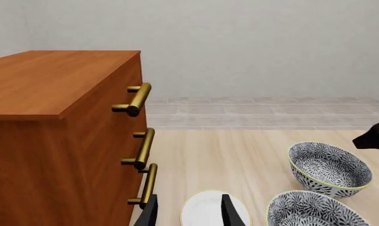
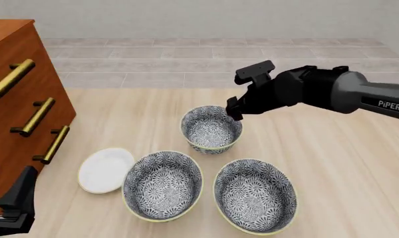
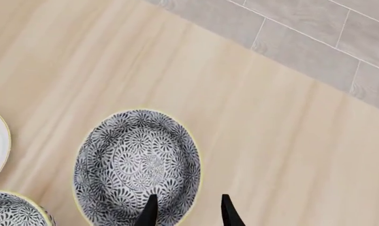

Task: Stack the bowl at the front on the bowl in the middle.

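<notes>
Front view, PiPER lettering on right arm (image 2: 358, 96), both tools parted, holding nothing

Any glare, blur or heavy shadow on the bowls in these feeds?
Front view: flat even light, no glare, sharp; the bowl under the right gripper casts hardly any shadow. Right wrist view: crisp, pattern readable. Left wrist view: sharp too, though the plate is cut off by the frame edge.

table (image 2: 332, 163) | three bowls (image 2: 211, 130) | white plate (image 2: 104, 170) | wooden drawer cabinet (image 2: 14, 109)
</notes>
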